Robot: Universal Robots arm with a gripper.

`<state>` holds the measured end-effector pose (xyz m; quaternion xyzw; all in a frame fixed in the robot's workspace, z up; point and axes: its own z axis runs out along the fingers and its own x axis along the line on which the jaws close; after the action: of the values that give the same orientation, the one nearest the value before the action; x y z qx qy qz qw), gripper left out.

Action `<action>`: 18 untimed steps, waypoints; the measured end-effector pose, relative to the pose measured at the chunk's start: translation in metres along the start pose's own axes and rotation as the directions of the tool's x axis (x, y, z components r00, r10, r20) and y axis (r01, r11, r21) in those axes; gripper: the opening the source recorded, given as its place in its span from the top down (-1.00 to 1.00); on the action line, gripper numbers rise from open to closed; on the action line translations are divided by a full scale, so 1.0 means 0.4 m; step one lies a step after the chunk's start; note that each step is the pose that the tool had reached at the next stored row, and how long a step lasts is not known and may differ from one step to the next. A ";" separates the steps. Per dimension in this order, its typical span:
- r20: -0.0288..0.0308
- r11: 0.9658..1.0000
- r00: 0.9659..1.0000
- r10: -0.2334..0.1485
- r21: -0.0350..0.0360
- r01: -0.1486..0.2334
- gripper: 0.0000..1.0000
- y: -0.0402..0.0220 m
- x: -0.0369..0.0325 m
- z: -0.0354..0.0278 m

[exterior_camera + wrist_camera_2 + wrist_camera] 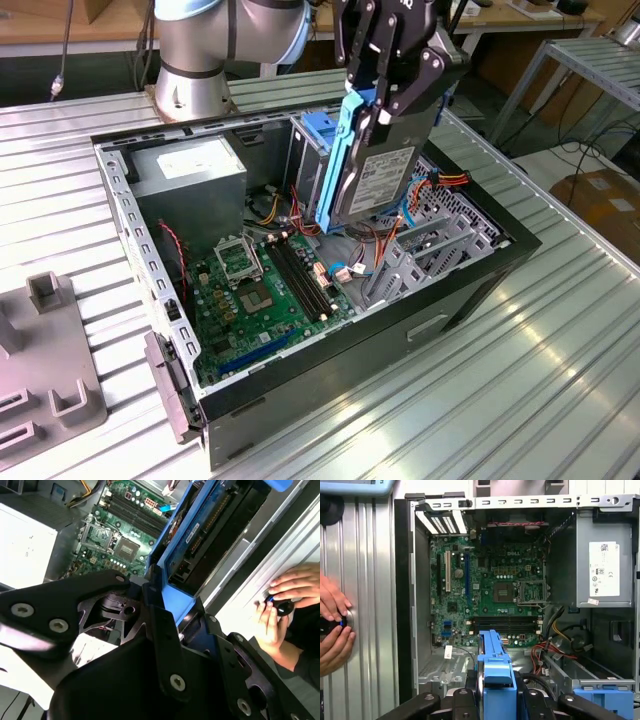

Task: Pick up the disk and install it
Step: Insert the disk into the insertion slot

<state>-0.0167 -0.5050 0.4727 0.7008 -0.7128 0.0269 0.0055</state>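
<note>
Ribbed aluminium counter (480, 400) lies closest in the exterior view, bare along its near side, with a grey moulded plastic fixture (50, 385) at the exterior view's left corner. Beyond it sits the black open-topped computer case (330, 385), its rim a rectangle of thin metal edges. Inside, the green motherboard (260, 290) lies flat and low, leaving free height above it. Red and orange cables (385, 238) loop between the board and the grey perforated metal drive cage (435, 245), which takes up the case's corner at the exterior view's right. The flat grey metal disk (385, 175), with a pale label and bright blue plastic rails, hangs on end and slightly tilted over that gap. Its lower edge is near the cables; whether it touches them I cannot tell. The black tool (392, 95) is clamped on the disk's upper end. Just behind the disk stands a blue plastic bracket (318, 128), and the silver power supply box (190, 170) fills the far corner at the exterior view's left. In the first wrist view a person's hands (332, 625) rest on the counter outside the case wall, well apart from the disk. Farthest back is the arm's round silver base (195, 60).
</note>
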 end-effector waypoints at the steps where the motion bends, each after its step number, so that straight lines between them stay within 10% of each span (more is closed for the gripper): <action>1: -0.001 1.000 1.000 0.000 0.000 0.000 0.27 -0.006 0.001 0.000; 8: -0.001 1.000 1.000 0.000 0.000 0.000 0.27 -0.022 0.047 0.005; 18: -0.011 1.000 1.000 0.000 0.000 0.000 0.27 -0.106 0.065 0.014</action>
<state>0.0253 -0.5320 0.4695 0.7007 -0.7127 0.0306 0.0092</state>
